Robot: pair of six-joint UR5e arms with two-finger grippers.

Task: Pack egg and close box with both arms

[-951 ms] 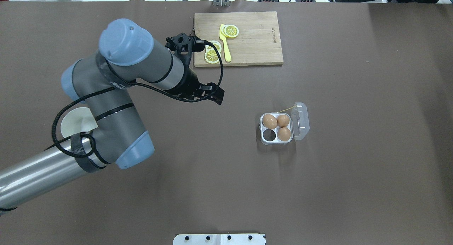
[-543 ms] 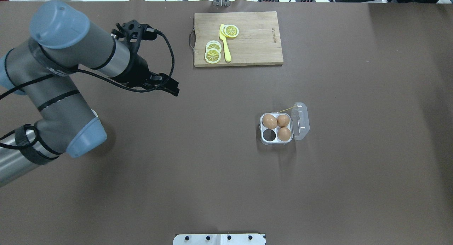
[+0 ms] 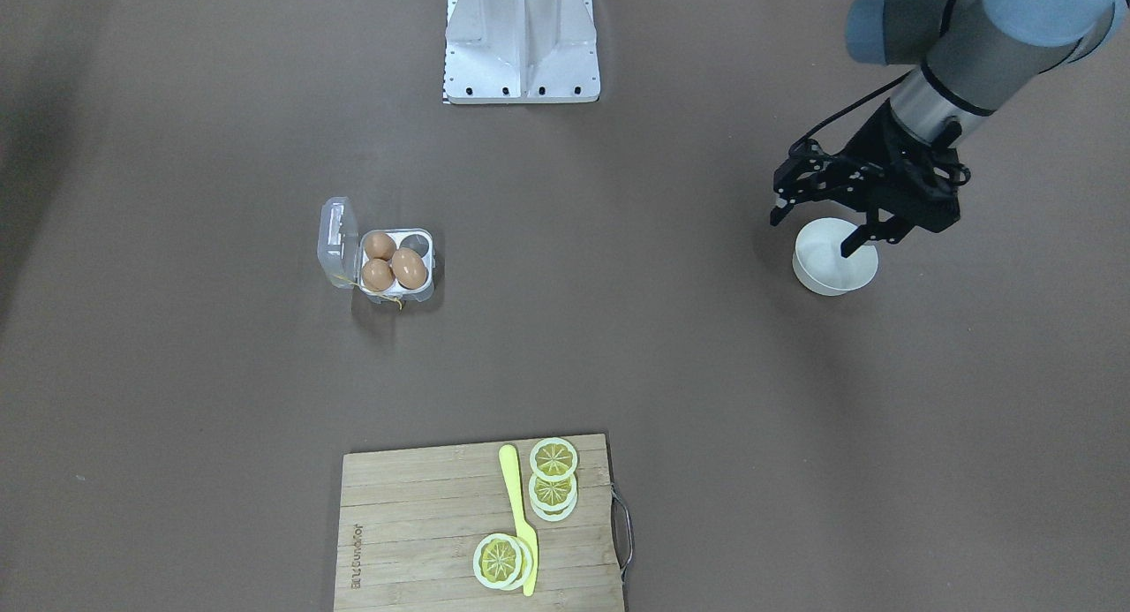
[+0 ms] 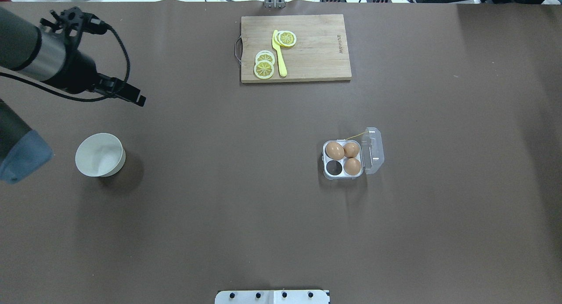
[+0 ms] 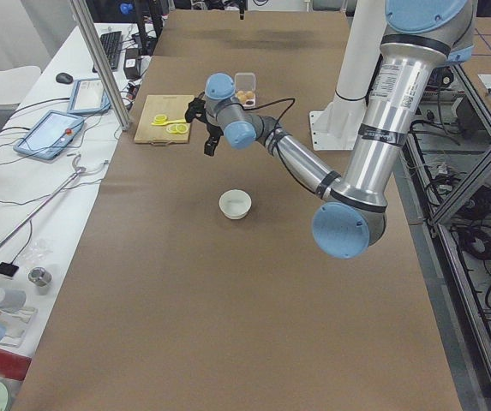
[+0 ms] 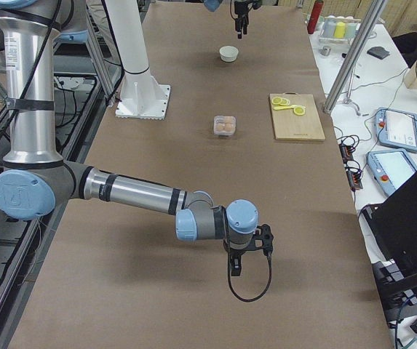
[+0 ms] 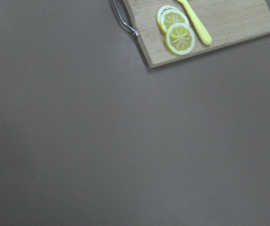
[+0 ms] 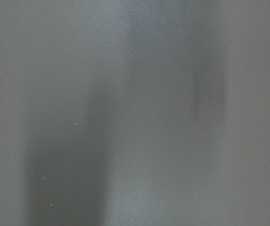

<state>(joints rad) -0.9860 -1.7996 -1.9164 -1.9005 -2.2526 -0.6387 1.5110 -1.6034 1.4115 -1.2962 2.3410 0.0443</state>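
The clear box (image 4: 343, 176) sits right of the table's middle with its hinged lid (image 4: 373, 150) folded open to the right. Three brown eggs fill three cells, one being the egg (image 4: 334, 151) at the far left; the near-left cell (image 4: 334, 167) is empty. The front-facing view shows the same box (image 3: 402, 296) and eggs. My left gripper (image 3: 812, 237) hangs open and empty above bare table beyond the white bowl (image 3: 834, 263), far left of the box. In the overhead view this gripper (image 4: 134, 97) is beyond the bowl (image 4: 99, 155). My right gripper (image 6: 246, 251) appears only in the right side view, low over bare table; it is open and empty.
A wooden cutting board (image 4: 316, 54) lies at the far edge with lemon slices (image 4: 264, 67) and a yellow knife (image 4: 279, 54). The white base (image 3: 523, 42) stands on the robot's side. The bowl looks empty.
My left arm has swung left and away from the table's middle, uncovering the white bowl. The box and eggs have not moved.
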